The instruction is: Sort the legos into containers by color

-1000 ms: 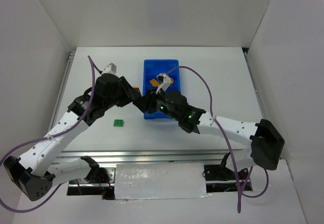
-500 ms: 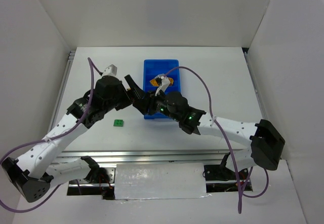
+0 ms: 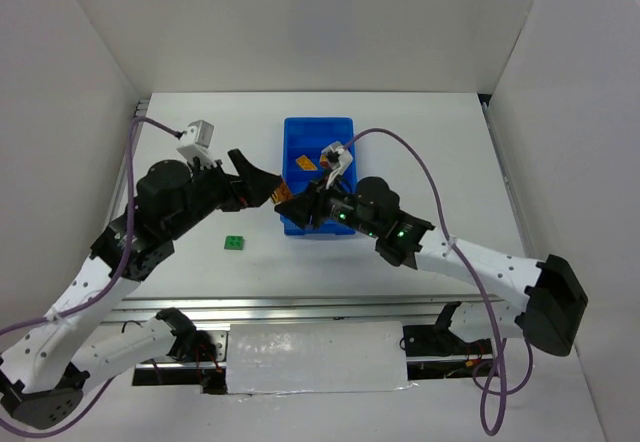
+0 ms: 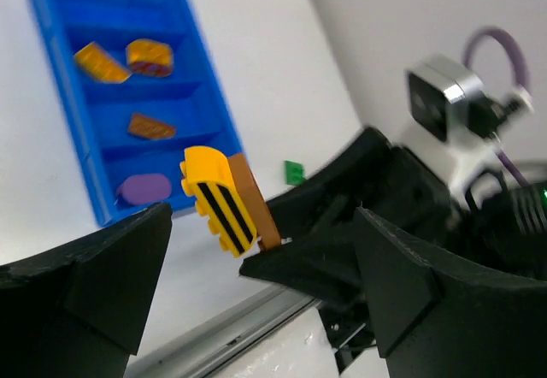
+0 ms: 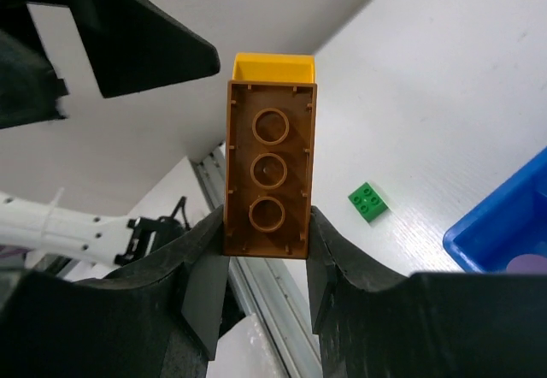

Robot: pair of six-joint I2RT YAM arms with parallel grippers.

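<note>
White table (image 3: 430, 152), white walls (image 3: 300, 22). Green lego (image 3: 234, 243) loose near blue tray (image 3: 345, 130). Right gripper (image 5: 267, 245) clamps brown brick (image 5: 268, 173); left gripper (image 3: 268, 186) spread wide. Brick's hollow underside: right wrist only.

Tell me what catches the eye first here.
The right gripper clamps a brown plastic brick joined to a yellow brick, raised in mid-air. The left gripper stands wide open facing it. A small green brick lies on the table near the bright blue plastic tray.
</note>
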